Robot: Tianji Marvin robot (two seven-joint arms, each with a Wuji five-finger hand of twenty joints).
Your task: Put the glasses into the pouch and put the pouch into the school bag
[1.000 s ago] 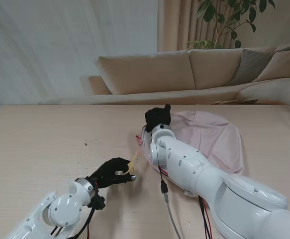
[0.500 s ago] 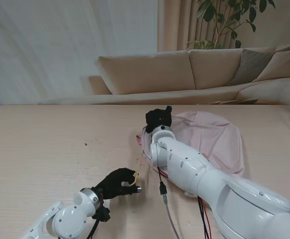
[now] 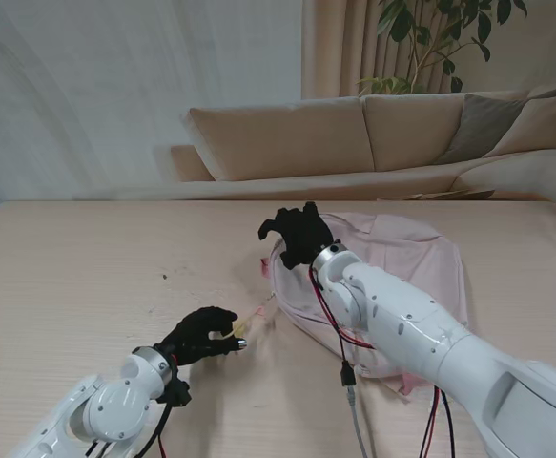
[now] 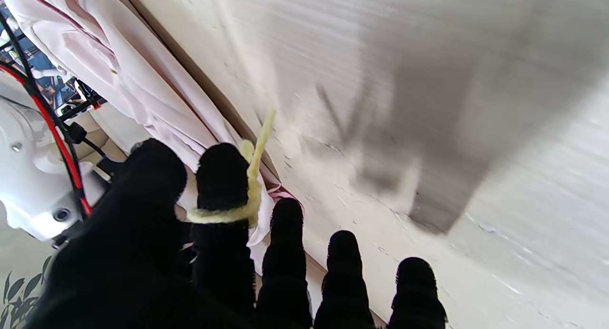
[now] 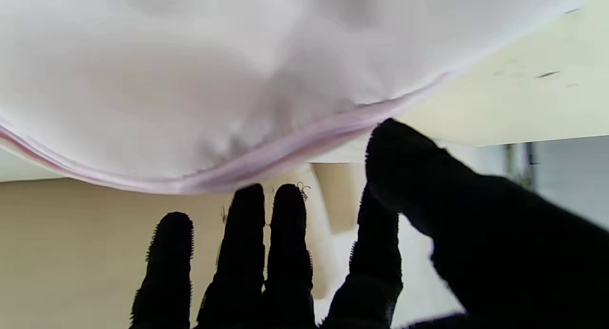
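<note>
Left hand (image 3: 201,336), at about seven o'clock on the table (image 3: 87,277) in the stand view, has a yellow cord (image 3: 251,318) caught on its fingers; right hand (image 3: 295,232), at center, hovers with fingers spread over the pink school bag (image 3: 411,258).

Left wrist view: the cord (image 4: 247,186) loops round one finger (image 4: 222,176), leading toward the bag (image 4: 119,76).

Right wrist view: fingers (image 5: 276,234) apart, holding nothing, beside the bag's seam.

Neither glasses nor pouch can be seen; I judge the pouch is already inside the bag. No readable writing.

Matt pale wood table (image 3: 87,267); soft pink cloth bag (image 3: 411,258); black knit gloves.
</note>
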